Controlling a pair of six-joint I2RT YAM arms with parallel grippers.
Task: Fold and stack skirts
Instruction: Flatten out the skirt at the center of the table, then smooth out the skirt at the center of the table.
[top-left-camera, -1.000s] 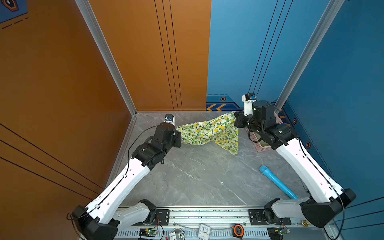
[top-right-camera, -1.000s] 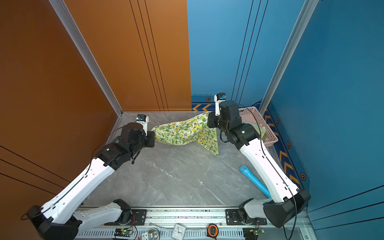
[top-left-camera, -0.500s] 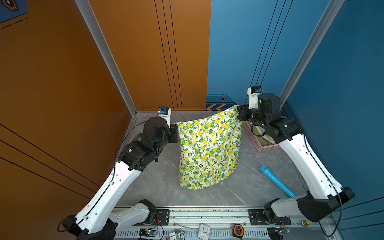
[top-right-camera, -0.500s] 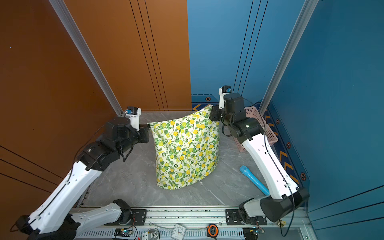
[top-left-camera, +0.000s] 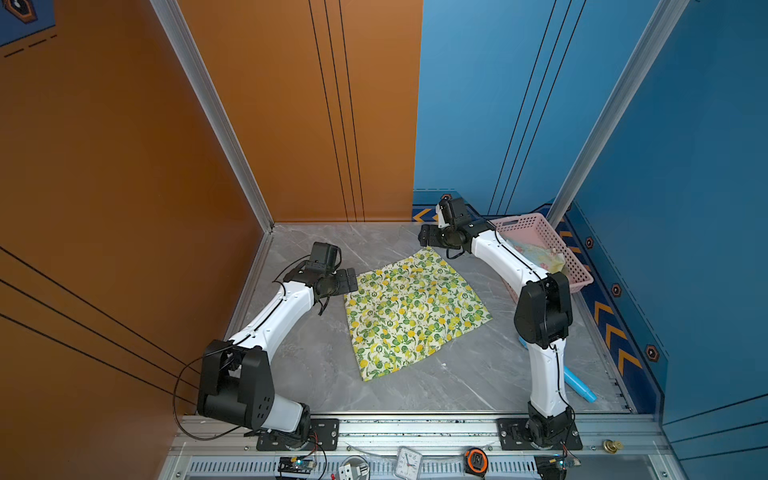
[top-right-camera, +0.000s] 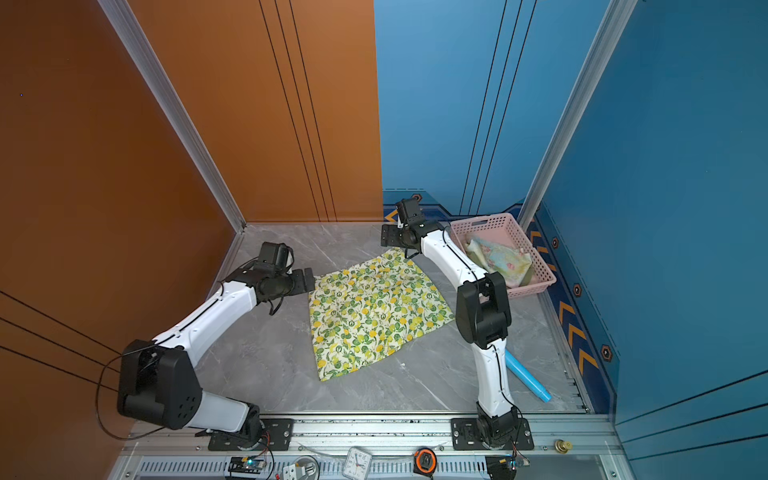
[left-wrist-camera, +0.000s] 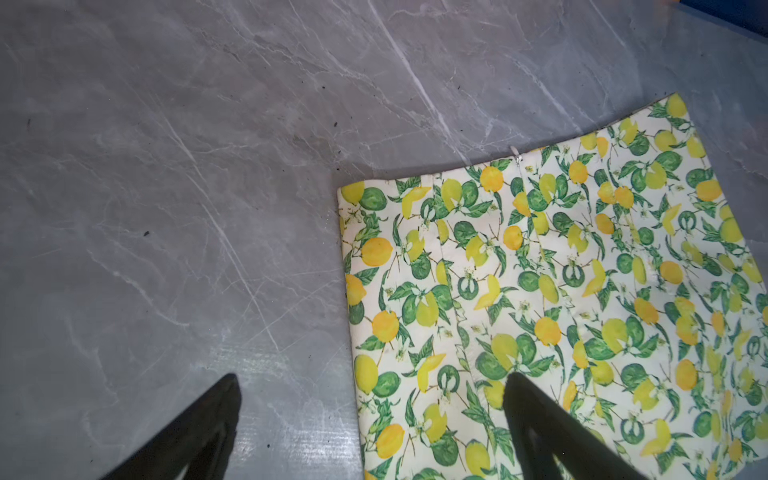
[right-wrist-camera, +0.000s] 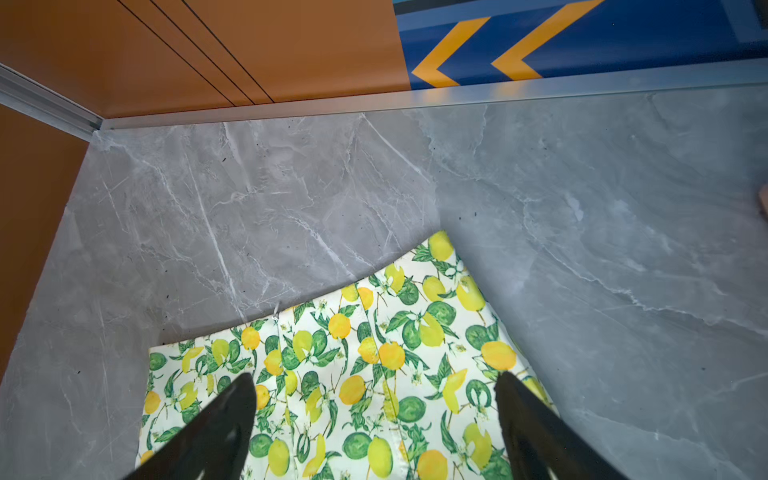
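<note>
Seen in both top views: lemon skirt (top-left-camera: 415, 309) spread out flat on the grey bench (top-left-camera: 316, 374), between the two arms. Left claw (top-left-camera: 348, 280) just beside one waist corner of the skirt, wide open, holding nothing. Right claw (top-left-camera: 428, 240) near the other waist corner, at the far side, wide open too, holding nothing. Pink basket (top-right-camera: 536, 286) at the right side of the bench, with a flower skirt (top-right-camera: 498, 259) bunched up inside. Blue tube (top-right-camera: 528, 380) on the bench, partly hidden by the right arm. Seen from the left wrist: fingers far apart, one over bare bench, one over the lemon print. Seen from the right wrist: both fingers spread wide over the skirt, near its waist edge, nothing between them.
</note>
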